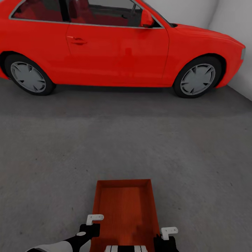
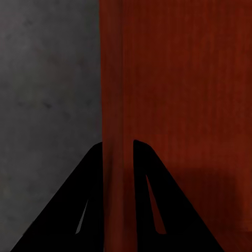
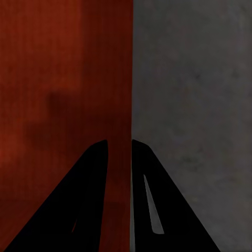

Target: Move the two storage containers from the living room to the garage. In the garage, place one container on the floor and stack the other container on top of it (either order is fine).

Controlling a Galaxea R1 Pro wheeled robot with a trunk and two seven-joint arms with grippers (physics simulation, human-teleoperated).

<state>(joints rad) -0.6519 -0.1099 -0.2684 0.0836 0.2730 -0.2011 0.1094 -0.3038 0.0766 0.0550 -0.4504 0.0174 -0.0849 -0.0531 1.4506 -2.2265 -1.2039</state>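
The robot stands in the garage facing the side of a red two-door car (image 1: 115, 42), with white walls (image 1: 231, 17) behind it and the grey concrete floor (image 1: 126, 140) stretching between. 1 orange-red storage container (image 1: 124, 210) is held out in front of the trunk, open top up, its long axis pointing toward the car, ribbed bottom showing.

The left gripper (image 1: 91, 224) sits on the container's left side wall and the right gripper (image 1: 167, 235) on its right side wall. In the left wrist view the left gripper (image 2: 116, 149) has its jaws narrow with the container's thin wall (image 2: 113, 105) running up between the 2 dark fingers; the right wrist view shows the same for the right gripper (image 3: 119, 149), the wall edge (image 3: 130, 79) pinched between narrow jaws, floor on the outer side and container bottom on the inner side.

The step in hand looks like carrying or lowering a container to its resting place in the garage. Whether it already touches the floor cannot be told from these views. A second container is not seen here, so I judge this to be the bottom one. The next move calls for lowering both arms evenly until the container sits flat, well short of the car, then opening both jaws together.
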